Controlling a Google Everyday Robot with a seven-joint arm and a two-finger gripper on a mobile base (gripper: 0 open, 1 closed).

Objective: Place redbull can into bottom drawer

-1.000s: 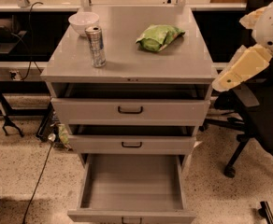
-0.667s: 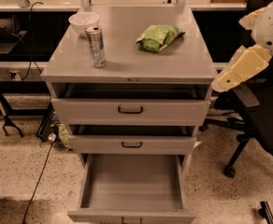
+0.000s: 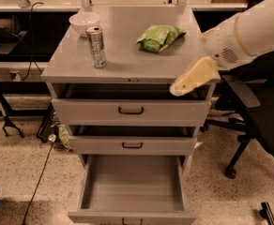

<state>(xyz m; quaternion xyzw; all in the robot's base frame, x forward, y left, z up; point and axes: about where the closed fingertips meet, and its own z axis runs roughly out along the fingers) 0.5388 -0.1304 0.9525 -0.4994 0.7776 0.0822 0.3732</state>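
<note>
The redbull can (image 3: pixel 97 47), a slim silver can, stands upright on the left part of the grey cabinet top (image 3: pixel 127 60), just in front of a white bowl (image 3: pixel 84 22). The bottom drawer (image 3: pixel 132 186) is pulled out and its grey tray holds nothing. My gripper (image 3: pixel 188 81), cream-coloured at the end of the white arm (image 3: pixel 249 32), reaches in from the right. It hovers by the right front edge of the cabinet top, well to the right of the can and apart from it.
A green crumpled bag (image 3: pixel 160 36) lies on the right part of the top. The two upper drawers (image 3: pixel 131 110) are slightly ajar. A black office chair (image 3: pixel 259 121) stands to the right. A cable (image 3: pixel 38 172) runs across the floor on the left.
My arm has swung left, from beside the cabinet to its right front edge. The can, the bowl, the bag and the drawers have not moved.
</note>
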